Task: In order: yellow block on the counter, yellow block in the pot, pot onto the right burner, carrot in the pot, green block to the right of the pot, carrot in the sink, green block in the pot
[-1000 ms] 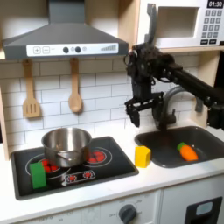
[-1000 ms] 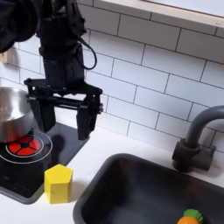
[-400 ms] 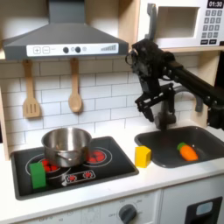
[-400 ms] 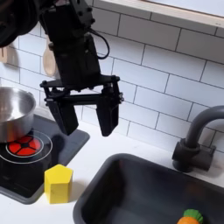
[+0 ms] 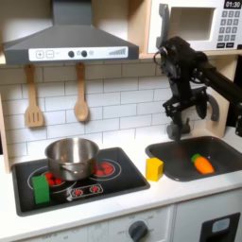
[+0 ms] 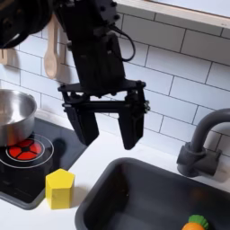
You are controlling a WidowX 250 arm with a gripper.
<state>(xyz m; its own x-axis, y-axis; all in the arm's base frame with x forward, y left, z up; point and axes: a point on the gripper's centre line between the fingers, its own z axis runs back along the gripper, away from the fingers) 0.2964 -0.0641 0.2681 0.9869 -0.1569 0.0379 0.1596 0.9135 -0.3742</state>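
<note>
Above the left side of the sink [image 6: 162, 193], the pincer [image 6: 105, 126] hangs with its two dark fingers [image 6: 84, 121] spread wide and nothing between them. Below it and toward the second exterior view's left, the yellow block [image 6: 59, 188] sits on the pale counter [image 6: 27, 214], well apart from the fingertips. The carrot [image 5: 202, 164] lies inside the sink, toward the first exterior view's right. Farther to that view's left, the steel pot [image 5: 71, 156] stands on the black stovetop [image 5: 113, 180], with the green block [image 5: 41, 187] upright just in front of it, near the stovetop's left edge.
</note>
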